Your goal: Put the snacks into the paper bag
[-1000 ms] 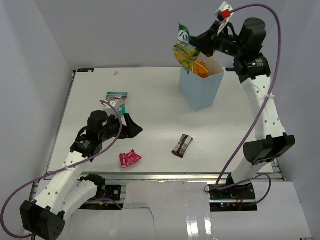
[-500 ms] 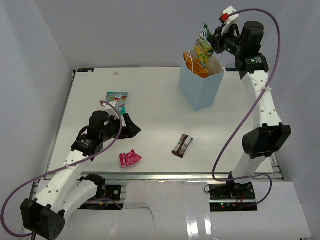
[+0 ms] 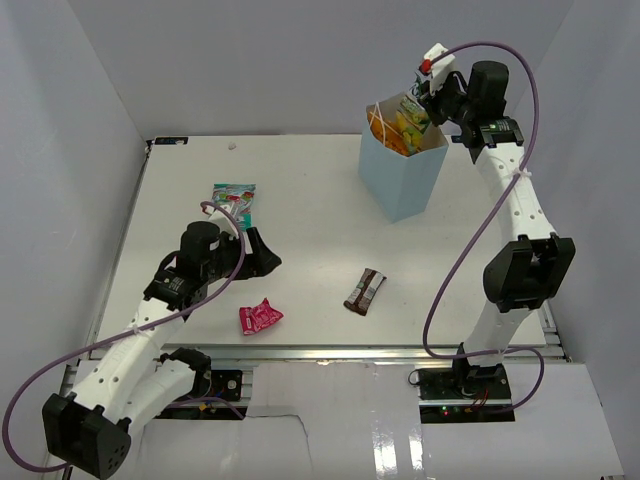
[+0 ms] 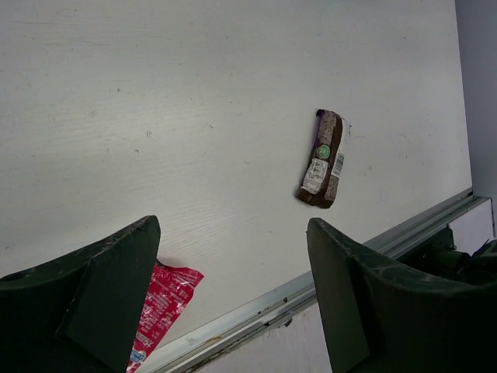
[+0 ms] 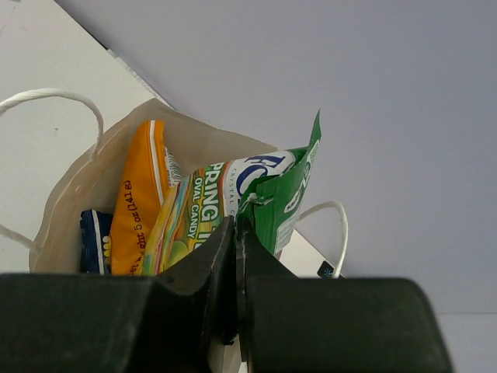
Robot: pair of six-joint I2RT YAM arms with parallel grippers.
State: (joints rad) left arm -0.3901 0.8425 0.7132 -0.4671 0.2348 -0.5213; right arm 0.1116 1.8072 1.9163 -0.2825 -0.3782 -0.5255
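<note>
The right gripper (image 5: 235,225) is pinched tight on the green top edge of the yellow-green packet (image 5: 198,214). The packet hangs with its long axis steeply tilted, green end up at the jaws and yellow end down inside the mouth of the paper bag (image 3: 400,180). The bag stands upright at the far right of the table (image 3: 300,200). Beside the packet inside the bag stand the large orange chip bag (image 5: 138,206) on end and the blue-white pack (image 5: 94,241) against the white wall. The left gripper (image 4: 231,229) hovers over the near table with its jaws spread wide and nothing between them. The dark brown bar (image 4: 322,158) lies flat ahead of it, its long axis running near to far. The small pink packet (image 4: 165,309) lies by the near edge. The teal-green-red pouch (image 3: 233,197) lies flat beyond the left arm.
</note>
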